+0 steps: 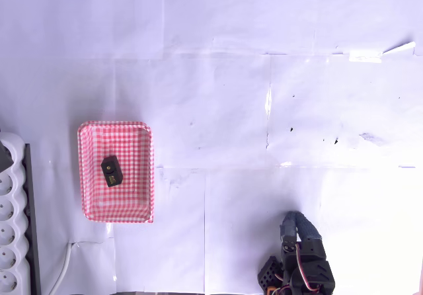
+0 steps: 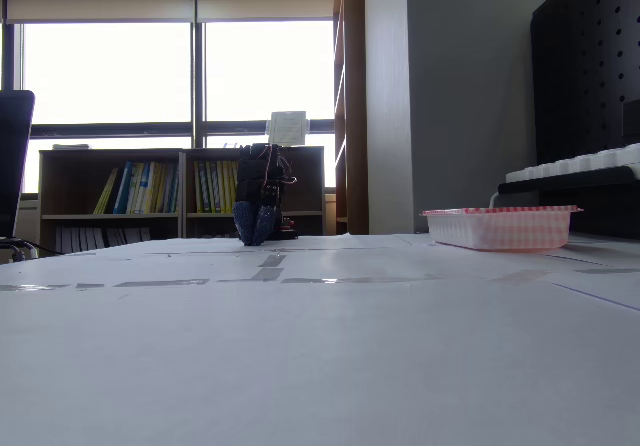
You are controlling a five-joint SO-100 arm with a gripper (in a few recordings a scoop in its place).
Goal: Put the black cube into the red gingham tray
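White table [image 1: 218, 77]: black cube [image 1: 112, 170] inside red gingham tray [image 1: 92, 136].

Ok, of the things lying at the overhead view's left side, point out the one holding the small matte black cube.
The rectangular red-and-white gingham tray: the small matte black cube lies inside its raised rim. The white power strip at the edge holds nothing.

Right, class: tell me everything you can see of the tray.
The tray is a shallow rectangle with rounded corners and a raised rim, in red-and-white checks. It lies flat on the white table, at the left of the overhead view, beside a power strip. The cube lies inside, near its middle. In the fixed view its side looks ribbed.
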